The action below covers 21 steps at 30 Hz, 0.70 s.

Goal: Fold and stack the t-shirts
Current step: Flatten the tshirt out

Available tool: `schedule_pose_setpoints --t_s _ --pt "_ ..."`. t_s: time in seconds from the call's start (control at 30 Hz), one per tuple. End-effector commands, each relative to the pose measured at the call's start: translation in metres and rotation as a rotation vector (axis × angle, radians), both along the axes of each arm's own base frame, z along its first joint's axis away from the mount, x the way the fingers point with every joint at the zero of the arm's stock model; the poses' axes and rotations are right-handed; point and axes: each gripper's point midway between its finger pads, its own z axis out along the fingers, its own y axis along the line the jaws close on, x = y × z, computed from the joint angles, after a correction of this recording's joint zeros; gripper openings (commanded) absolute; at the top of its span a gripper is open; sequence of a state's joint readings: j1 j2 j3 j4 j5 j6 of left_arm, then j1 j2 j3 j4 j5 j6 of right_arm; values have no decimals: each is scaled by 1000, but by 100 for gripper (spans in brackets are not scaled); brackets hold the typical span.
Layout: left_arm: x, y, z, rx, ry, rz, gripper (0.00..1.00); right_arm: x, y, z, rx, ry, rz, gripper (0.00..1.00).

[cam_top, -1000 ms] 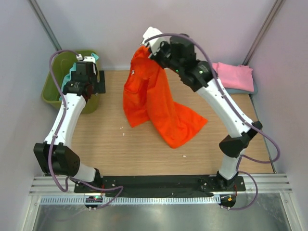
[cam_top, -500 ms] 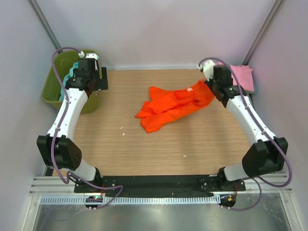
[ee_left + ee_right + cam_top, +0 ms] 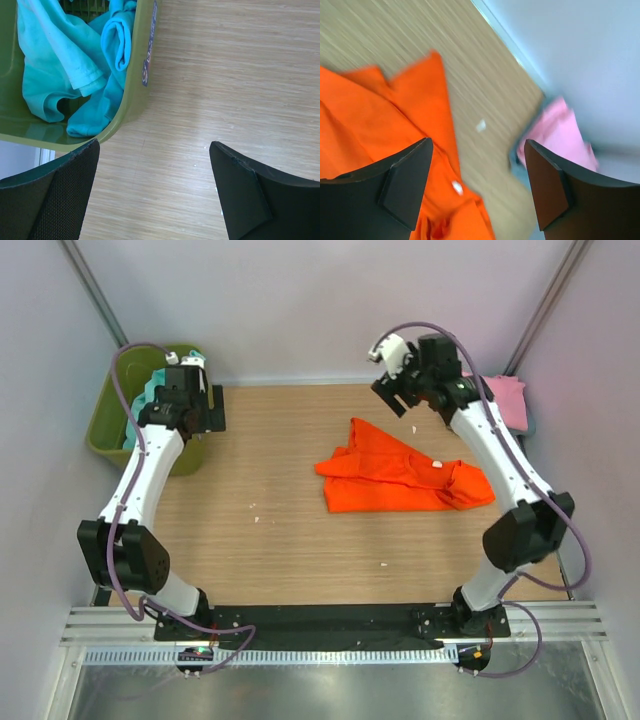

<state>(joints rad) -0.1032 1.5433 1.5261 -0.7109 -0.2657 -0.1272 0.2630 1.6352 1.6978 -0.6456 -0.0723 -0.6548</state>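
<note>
orange t-shirt [image 3: 400, 476] rumpled on table [image 3: 270, 550] — right hand [image 3: 477, 145] released | left hand [image 3: 154, 146] released

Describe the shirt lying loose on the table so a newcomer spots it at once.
On the wooden table, right of centre, the orange t-shirt lies crumpled. It alone is bright orange; the pink shirt sits at the far right corner, the teal shirts in the olive bin.
</note>
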Motion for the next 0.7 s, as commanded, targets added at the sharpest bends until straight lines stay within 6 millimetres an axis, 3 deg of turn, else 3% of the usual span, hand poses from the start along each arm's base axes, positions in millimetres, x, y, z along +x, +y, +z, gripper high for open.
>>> schedule_pose_setpoints --t_s 0.0,0.03,0.07,0.1,0.13,0.17,0.2,0.37,0.4,0.67 --pt "-4 4 17 -5 -53 10 91 -6 74 -42 77 213 290 77" --pt "-4 4 18 0 -56 9 91 -3 83 -54 86 262 307 75" --pt "-5 6 19 4 -57 13 91 -7 90 -91 76 396 319 73" --pt "-6 7 19 7 -57 15 92 -4 110 -80 95 392 365 72" --pt "-7 9 18 13 -52 19 92 -6 117 -88 97 428 392 70" --pt "-7 12 16 18 -48 28 92 -17 128 -114 79 522 427 69" --pt "-9 14 16 21 -49 33 92 -17 137 -112 81 520 456 68" --pt "-14 21 10 25 -35 54 92 -29 171 -142 76 591 566 71" --pt "-14 21 8 27 -32 53 92 -30 179 -139 82 585 591 71" --pt "-19 23 4 28 -23 62 92 -56 202 -164 49 666 695 71"
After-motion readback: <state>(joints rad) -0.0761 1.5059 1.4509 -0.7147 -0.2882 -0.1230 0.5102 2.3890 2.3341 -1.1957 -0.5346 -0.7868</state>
